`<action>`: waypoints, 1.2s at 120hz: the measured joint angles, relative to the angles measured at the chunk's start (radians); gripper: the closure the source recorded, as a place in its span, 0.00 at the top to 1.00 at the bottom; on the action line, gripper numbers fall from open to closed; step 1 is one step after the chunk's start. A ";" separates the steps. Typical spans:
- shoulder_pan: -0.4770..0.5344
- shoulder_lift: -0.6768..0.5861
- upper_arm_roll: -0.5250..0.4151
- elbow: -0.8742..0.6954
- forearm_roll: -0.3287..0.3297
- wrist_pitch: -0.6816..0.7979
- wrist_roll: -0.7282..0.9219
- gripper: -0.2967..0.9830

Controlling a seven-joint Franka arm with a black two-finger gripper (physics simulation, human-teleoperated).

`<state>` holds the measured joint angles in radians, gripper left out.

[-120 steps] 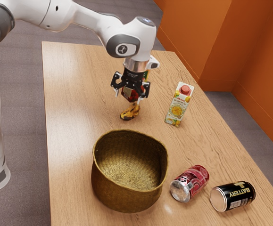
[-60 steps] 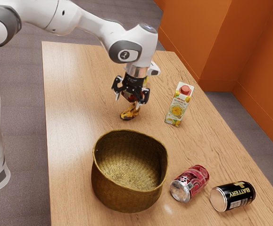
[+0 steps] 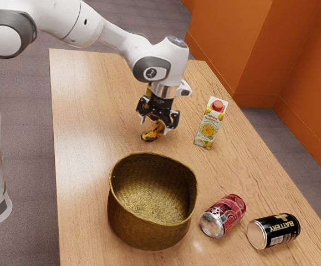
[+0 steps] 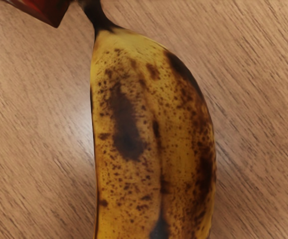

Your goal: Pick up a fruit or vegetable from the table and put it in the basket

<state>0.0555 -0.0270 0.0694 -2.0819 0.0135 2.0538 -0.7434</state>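
So the jaws (image 3: 156,127) are spread apart, right over the curved yellow banana with dark brown spots (image 3: 151,133), not pinching it. The banana's lying on the light wood-grain worktop (image 3: 82,166), on the far side of the round olive-brown woven basket (image 3: 149,235), outside it. In the wrist view it runs right under the hand, dark stem toward a dark red, hard-edged thing (image 4: 47,11) that's mostly cut off, so I can't tell what that is.

Over to the exterior view's right of the banana there's a white juice carton with yellow fruit pictures and a red cap (image 3: 208,124). Nearer, just beside the basket on the exterior view's right, a red and silver drink can (image 3: 224,215) lies on its side, and further right, a black cylinder with gold BATTERY lettering (image 3: 276,230) is on its side too.
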 joint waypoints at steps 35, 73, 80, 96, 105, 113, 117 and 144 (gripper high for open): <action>0.001 0.038 0.001 0.028 -0.001 0.017 0.016 0.77; 0.001 0.043 0.001 0.028 -0.001 0.031 0.028 0.77; 0.001 0.043 0.001 0.028 -0.001 0.032 0.029 0.77; 0.001 0.049 0.001 0.028 -0.001 0.039 0.032 0.77; 0.001 0.052 0.001 0.028 -0.001 0.043 0.034 0.77; 0.000 0.056 0.002 0.028 -0.001 0.048 0.035 0.77; 0.000 0.057 0.002 0.028 -0.001 0.049 0.036 0.77; -0.005 0.059 0.014 0.026 -0.001 0.067 0.039 0.77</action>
<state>0.0510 0.0320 0.0833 -2.0557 0.0124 2.1211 -0.7042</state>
